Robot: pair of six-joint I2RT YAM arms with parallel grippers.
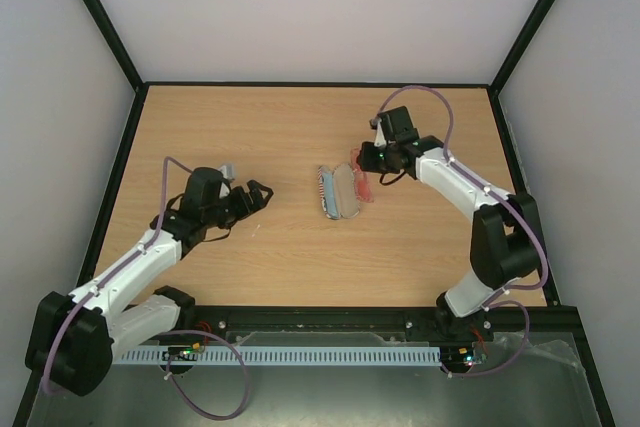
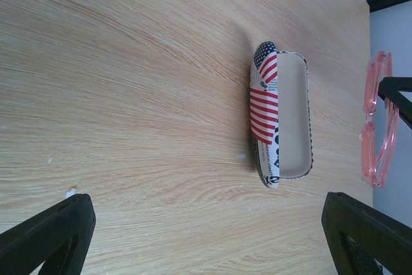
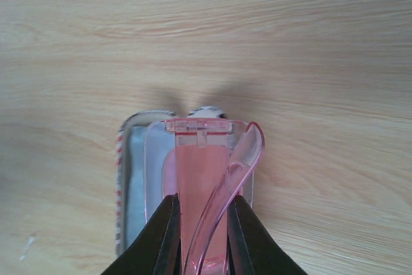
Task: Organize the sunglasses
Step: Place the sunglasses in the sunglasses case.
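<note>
The sunglasses (image 3: 201, 178), with a translucent red-orange frame and folded temple arms, are clamped between my right gripper's (image 3: 203, 205) black fingers (image 3: 156, 239). They hang just above the right side of the open flag-printed case (image 3: 122, 159). In the top view the right gripper (image 1: 372, 163) holds the sunglasses (image 1: 362, 183) at the case's (image 1: 338, 193) right edge. In the left wrist view the case (image 2: 283, 120) lies open, with the sunglasses (image 2: 377, 127) beyond it. My left gripper (image 1: 256, 194) is open and empty, left of the case and apart from it.
The case's inside looks pale blue-grey in the right wrist view; I cannot tell if a cloth lies in it. The wooden table (image 1: 300, 127) has black edge rails and white walls on three sides. Both arm bases stand at the near edge.
</note>
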